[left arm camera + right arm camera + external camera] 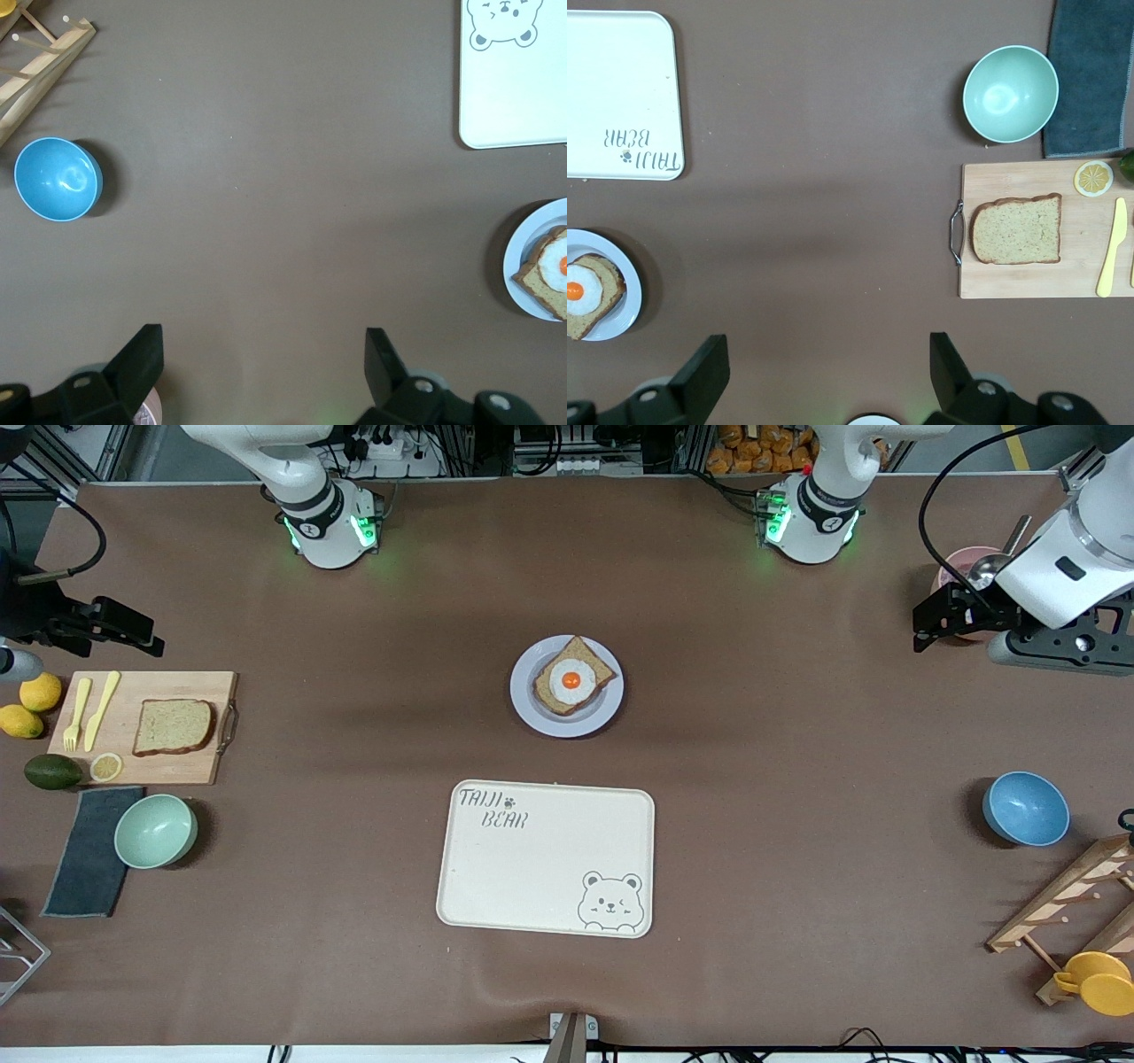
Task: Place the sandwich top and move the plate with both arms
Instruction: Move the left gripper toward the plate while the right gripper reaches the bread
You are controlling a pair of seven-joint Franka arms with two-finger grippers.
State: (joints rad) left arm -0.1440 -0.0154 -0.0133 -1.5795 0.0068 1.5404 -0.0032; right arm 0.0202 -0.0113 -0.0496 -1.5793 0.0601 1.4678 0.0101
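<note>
The sandwich top, a plain brown bread slice, lies on a wooden cutting board at the right arm's end of the table; it also shows in the right wrist view. The pale plate sits mid-table and bears a bread slice with a fried egg; the plate's edge shows in both wrist views. My right gripper is open and empty, up beside the board. My left gripper is open and empty at the left arm's end.
A cream bear tray lies nearer the camera than the plate. A mint bowl, grey cloth, lemons, avocado, yellow fork and knife surround the board. A blue bowl, wooden rack and pink bowl with spoon stand at the left arm's end.
</note>
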